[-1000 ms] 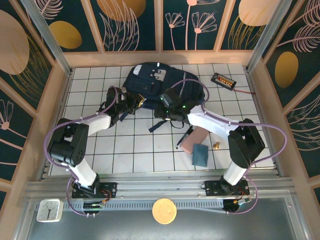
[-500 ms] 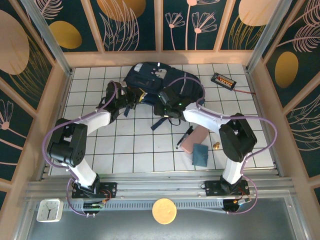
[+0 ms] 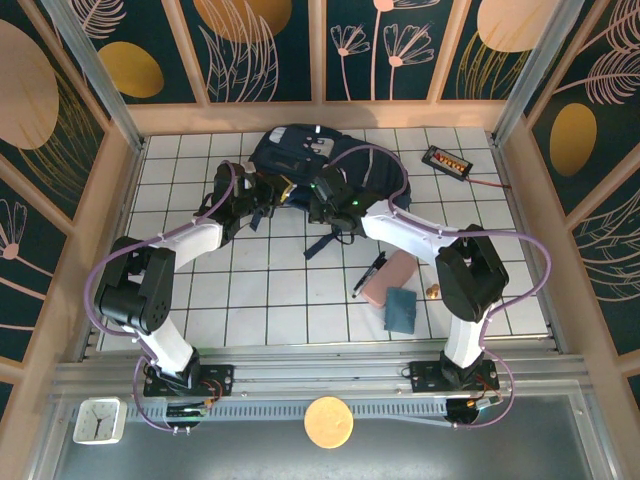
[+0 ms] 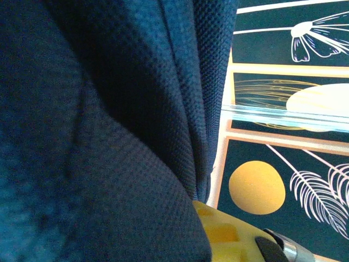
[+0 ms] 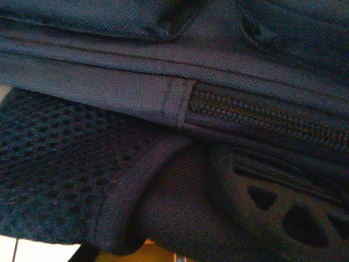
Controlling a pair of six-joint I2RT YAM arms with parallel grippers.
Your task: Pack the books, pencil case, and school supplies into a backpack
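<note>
Backpack (image 3: 310, 160): seen lying at upper centre of the frame on the table (image 3: 250, 290), with both claws at its near edge.
Left claw (image 3: 268, 192): jaws together, buried in the fabric.
Right claw (image 3: 322, 200): jaws together by the zipper; a hold cannot be confirmed.
Risk: the fabric could be let slip, or the bag dragged rather than opened.
Waiting: pencil case (image 3: 388, 278) and pen (image 3: 368, 275), right of centre.
Writing: none legible.

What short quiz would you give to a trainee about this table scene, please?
1. True or false: the pencil case is already inside the backpack.
2. Which thing lies closest to the teal item? A) pencil case B) black tray C) backpack
3. How many arms reach the backpack?
Key: 1 false; 2 A; 3 two.
</note>
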